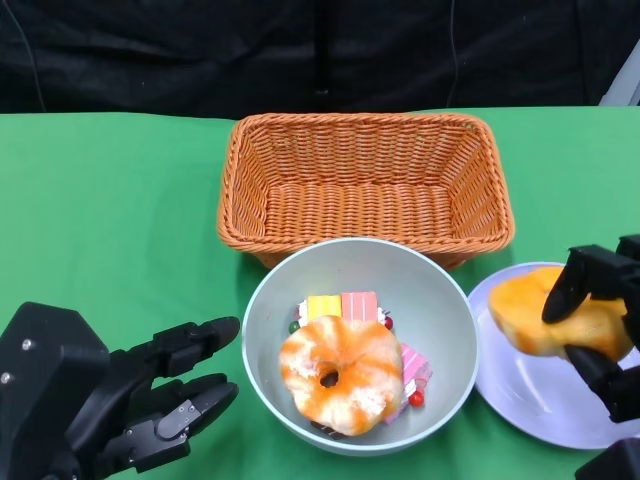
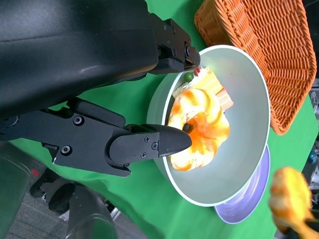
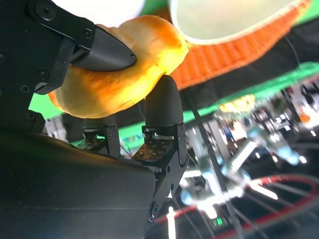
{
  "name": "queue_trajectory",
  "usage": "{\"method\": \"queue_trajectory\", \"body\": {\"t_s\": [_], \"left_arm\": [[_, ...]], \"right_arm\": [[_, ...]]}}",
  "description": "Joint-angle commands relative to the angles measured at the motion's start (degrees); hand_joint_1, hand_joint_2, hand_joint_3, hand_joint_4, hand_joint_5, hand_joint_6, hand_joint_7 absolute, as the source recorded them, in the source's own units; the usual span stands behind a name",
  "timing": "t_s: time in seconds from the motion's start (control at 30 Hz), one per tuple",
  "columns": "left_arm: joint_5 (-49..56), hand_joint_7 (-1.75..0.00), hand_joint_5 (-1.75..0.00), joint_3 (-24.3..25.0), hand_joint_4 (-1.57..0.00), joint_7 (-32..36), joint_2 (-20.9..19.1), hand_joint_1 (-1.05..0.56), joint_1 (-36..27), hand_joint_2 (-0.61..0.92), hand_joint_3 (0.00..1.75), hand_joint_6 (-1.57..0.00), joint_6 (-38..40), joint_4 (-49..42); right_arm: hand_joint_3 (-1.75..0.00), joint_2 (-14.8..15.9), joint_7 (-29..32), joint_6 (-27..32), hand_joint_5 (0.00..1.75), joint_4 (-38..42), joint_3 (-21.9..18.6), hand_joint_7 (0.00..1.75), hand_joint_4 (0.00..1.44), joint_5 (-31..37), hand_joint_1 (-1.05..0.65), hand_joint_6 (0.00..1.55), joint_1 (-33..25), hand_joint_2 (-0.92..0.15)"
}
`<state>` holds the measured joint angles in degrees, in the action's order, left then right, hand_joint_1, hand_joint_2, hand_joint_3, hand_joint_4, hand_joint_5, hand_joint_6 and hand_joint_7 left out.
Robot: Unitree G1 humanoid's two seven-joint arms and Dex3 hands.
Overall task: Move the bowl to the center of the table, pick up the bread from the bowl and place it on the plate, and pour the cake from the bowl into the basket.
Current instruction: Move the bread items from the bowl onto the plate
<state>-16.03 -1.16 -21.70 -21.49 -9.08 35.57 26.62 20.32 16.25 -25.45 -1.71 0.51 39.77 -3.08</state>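
Right hand is clamped on the bread, holding it over the near-left part of the lavender plate, which lies directly beneath. Whether the bread touches the plate I can't tell. Bread's long axis runs roughly left-right, so a short straight lowering looks enough. Left hand has fingers apart, holding nothing, just beside the grey-green bowl, clearly the nearer hand for the pour. Cake pieces and a ring-shaped pastry sit in the bowl; wicker basket is right behind it.
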Motion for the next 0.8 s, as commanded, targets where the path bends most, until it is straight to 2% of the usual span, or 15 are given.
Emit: {"method": "queue_trajectory", "body": {"t_s": [0.03,0.07,0.1,0.13,0.17,0.2,0.23,0.3,0.33,0.43,0.5,0.7,0.8], "left_arm": [[0.41,-0.02,-0.23,0.5,-0.17,0.21,-0.23,-0.5,-0.18,0.92,0.42,-0.23,-0.62,0.08],[0.37,-0.02,-0.23,0.51,-0.18,0.15,-0.23,-0.5,-0.14,0.92,0.42,-0.23,-0.65,0.01],[0.41,-0.02,-0.24,0.49,-0.18,0.13,-0.24,-0.5,-0.15,0.92,0.42,-0.24,-0.73,-0.04],[0.46,-0.02,-0.24,0.48,-0.18,0.12,-0.26,-0.5,-0.16,0.92,0.42,-0.24,-0.78,-0.06],[0.6,-0.02,-0.25,0.36,-0.18,0.15,-0.32,-0.5,-0.16,0.92,0.42,-0.24,-0.79,-0.06],[0.66,-0.02,-0.25,0.29,-0.19,0.13,-0.34,-0.5,-0.19,0.92,0.42,-0.24,-0.86,-0.08],[0.69,-0.02,-0.26,0.25,-0.18,0.1,-0.35,-0.51,-0.21,0.92,0.42,-0.24,-0.91,-0.1],[0.76,-0.02,-0.26,0.21,-0.18,0.16,-0.34,-0.51,-0.29,0.92,0.42,-0.24,-0.84,-0.02],[0.82,-0.02,-0.26,0.19,-0.17,0.22,-0.33,-0.51,-0.33,0.92,0.41,-0.24,-0.74,0.05],[0.64,-0.01,-0.26,0.38,-0.16,-0.02,-0.32,-0.51,-0.55,0.92,0.41,-0.23,-0.91,0.12],[0.59,-0.01,-0.26,0.5,-0.15,0.12,-0.27,-0.51,-0.59,0.92,0.41,-0.23,-0.7,0.27],[0.4,-0.01,-0.28,0.59,-0.16,0.27,-0.16,-0.51,-0.39,0.92,0.41,-0.23,-0.22,0.32],[0.1,-0.01,-0.28,0.82,-0.15,-0.01,-0.25,-0.51,-0.43,0.92,0.41,-0.23,-0.34,0.28]], "right_arm": [[-1.44,1.98,-3.22,2.75,1.52,1.01,1.14,1.06,1.01,0.64,0.02,1.02,1.07,-0.18],[-1.21,1.96,-4.46,4.35,1.21,0.86,1.51,0.74,1.04,0.96,0.0,1.07,1.18,-0.29],[-1.05,1.91,-6.14,6.44,1.0,0.53,1.99,0.52,1.05,1.57,-0.02,1.08,1.29,-0.36],[-0.87,1.88,-7.28,7.94,0.78,0.21,2.33,0.27,1.0,2.0,-0.06,1.01,1.35,-0.45],[-0.79,2.26,-9.71,9.72,0.7,0.12,2.98,0.18,0.98,2.31,-0.08,0.99,1.62,-0.49],[-0.63,2.65,-11.99,11.43,0.55,-0.13,3.58,0.09,0.8,2.5,-0.12,0.83,1.79,-0.55],[-0.36,2.93,-13.52,12.6,0.4,-0.37,3.99,0.04,0.65,2.53,-0.18,0.67,1.9,-0.68],[-0.18,3.41,-16.18,14.9,0.31,-1.12,4.67,0.01,0.58,2.82,-0.21,0.59,1.97,-0.77],[-0.12,3.66,-17.36,15.98,0.23,-1.5,5.0,0.01,0.45,3.0,-0.34,0.44,1.99,-0.82],[-0.04,4.02,-21.72,19.41,0.16,-3.26,5.73,0.0,0.25,2.43,-0.52,0.26,1.72,-0.89],[-0.04,4.2,-23.88,21.28,0.14,-4.55,6.03,0.0,0.19,2.6,-0.6,0.21,1.39,-0.91],[-0.05,4.28,-28.1,25.43,0.13,-7.95,6.18,0.0,0.09,2.03,-0.71,0.14,0.6,-0.92],[-0.05,3.28,-27.18,26.21,0.13,-10.89,5.8,0.01,0.08,1.88,-0.73,0.15,-0.25,-0.92]]}}
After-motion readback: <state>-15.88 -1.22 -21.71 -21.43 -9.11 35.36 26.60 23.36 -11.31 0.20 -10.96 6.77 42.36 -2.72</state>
